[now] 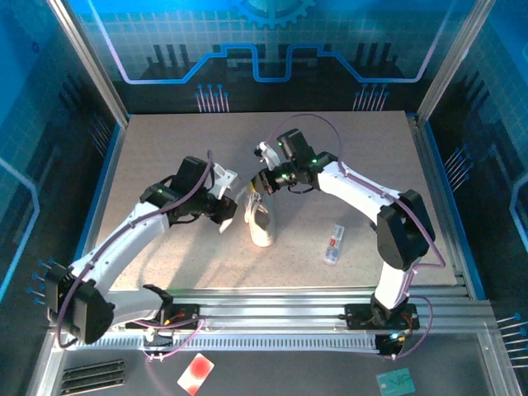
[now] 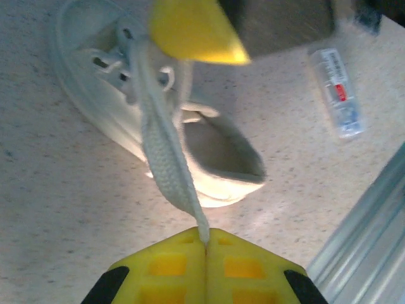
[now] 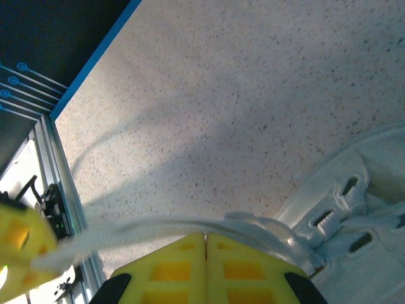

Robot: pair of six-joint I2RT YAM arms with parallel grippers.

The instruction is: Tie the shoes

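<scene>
Well, the sneaker (image 1: 262, 223) lies mid-frame in the top view, long axis up-down. Left gripper (image 2: 205, 244) pinches a lace (image 2: 166, 152) drawn out toward frame left — right gripper (image 3: 205, 239), jaws together with lace across their tips, sits nearer, at its upper end.

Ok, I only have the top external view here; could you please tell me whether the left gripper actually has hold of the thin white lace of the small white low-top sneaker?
Observer: Yes. In the left wrist view the left gripper has its yellow fingers pressed together on the thin white lace, which runs straight up to the eyelets of the small white low-top sneaker.
Operator: Thank you, and the right gripper?
Observer: In its own wrist view the right gripper is shut as well. A white lace strand lies across its fingertips, but I cannot tell whether it is pinched.
</scene>
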